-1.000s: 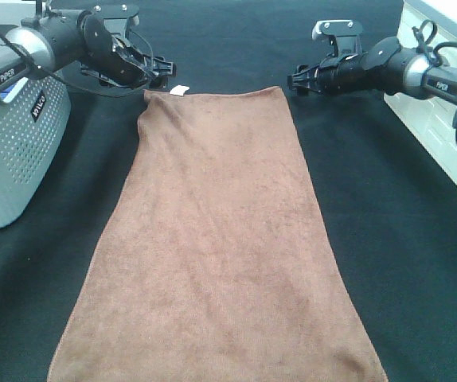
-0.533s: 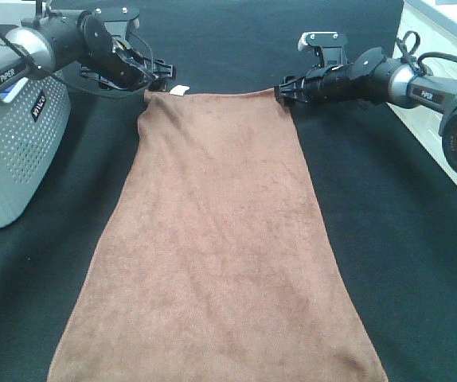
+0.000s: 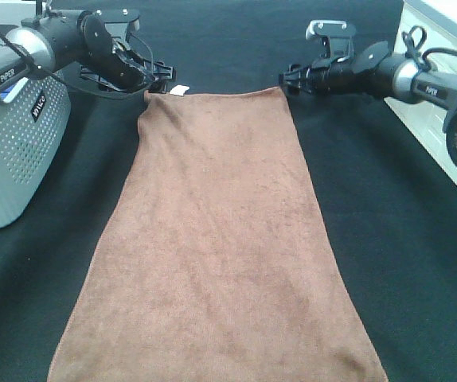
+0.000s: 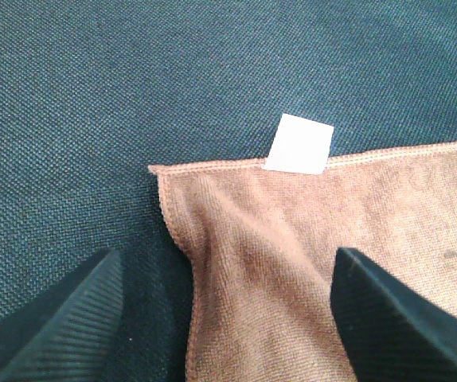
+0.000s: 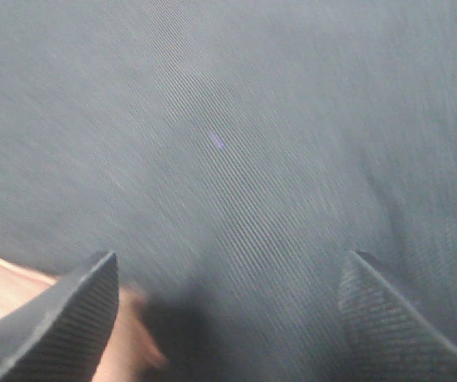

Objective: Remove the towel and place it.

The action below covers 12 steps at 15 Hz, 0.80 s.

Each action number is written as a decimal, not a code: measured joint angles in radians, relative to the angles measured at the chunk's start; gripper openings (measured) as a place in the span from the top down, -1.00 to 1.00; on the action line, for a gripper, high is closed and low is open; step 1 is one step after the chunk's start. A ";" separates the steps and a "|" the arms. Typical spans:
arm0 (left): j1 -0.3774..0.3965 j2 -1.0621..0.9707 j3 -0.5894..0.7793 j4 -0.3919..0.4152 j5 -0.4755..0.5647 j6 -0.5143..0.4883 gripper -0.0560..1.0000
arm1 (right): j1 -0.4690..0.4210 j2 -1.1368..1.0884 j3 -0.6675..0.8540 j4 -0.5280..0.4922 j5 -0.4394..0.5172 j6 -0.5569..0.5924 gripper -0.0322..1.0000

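The brown towel point(image 3: 220, 239) lies flat and lengthwise on the black table cloth point(image 3: 404, 263), with its white tag point(image 3: 179, 90) at the far short edge. My left gripper point(image 3: 162, 80) hovers at the far left corner. In the left wrist view it point(image 4: 227, 259) is open, with the towel corner point(image 4: 212, 207) and the tag point(image 4: 298, 144) lying between its fingers. My right gripper point(image 3: 286, 78) is at the far right corner. In the right wrist view it point(image 5: 230, 263) is open and empty over black cloth, with only a sliver of towel point(image 5: 1, 294) beside one finger.
A grey perforated box point(image 3: 13, 135) stands at the left edge, next to the left arm. A white box point(image 3: 435, 103) stands at the right edge behind the right arm. The black cloth covers the whole table.
My right gripper swung in from the right to the towel's far right corner, then moved slightly farther back. The left arm and the towel have not moved.
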 joint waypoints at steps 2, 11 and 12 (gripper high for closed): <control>0.000 0.000 0.000 0.000 0.000 0.000 -0.42 | -0.002 0.021 0.000 0.000 -0.003 0.005 -0.50; 0.000 0.000 0.000 0.000 0.001 0.000 -0.42 | 0.030 0.025 0.000 0.005 0.011 0.006 -0.48; 0.000 0.000 0.000 0.000 0.001 0.000 -0.42 | 0.041 0.029 0.000 0.005 0.007 0.006 -0.48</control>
